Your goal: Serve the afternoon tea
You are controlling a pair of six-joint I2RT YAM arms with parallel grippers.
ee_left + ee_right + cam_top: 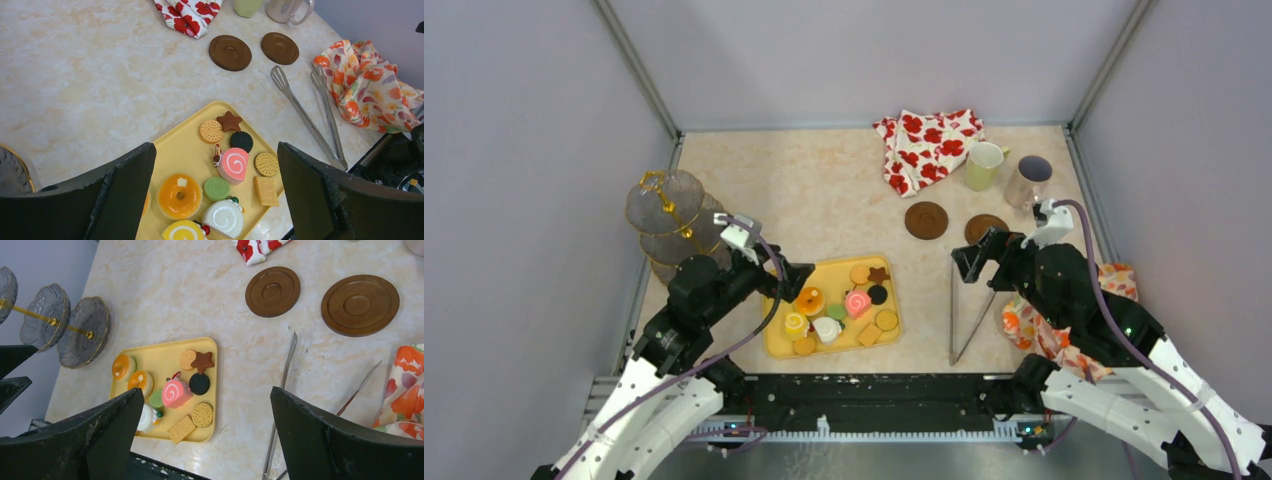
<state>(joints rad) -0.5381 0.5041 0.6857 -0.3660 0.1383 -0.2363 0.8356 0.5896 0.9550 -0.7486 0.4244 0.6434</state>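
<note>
sweets [232,165] lie on tray [185,150] close below left tool [792,272].

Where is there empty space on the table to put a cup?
The biggest bare patch lies between the tiered stand, the red-flowered cloth and the yellow tray. A narrower strip runs between tray and tongs. Back right, around the mugs and coasters, is crowded.

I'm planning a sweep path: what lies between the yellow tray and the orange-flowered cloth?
The metal tongs lie there, spread open, between the yellow tray and the orange-flowered cloth. The left wrist view shows this most clearly.
</note>
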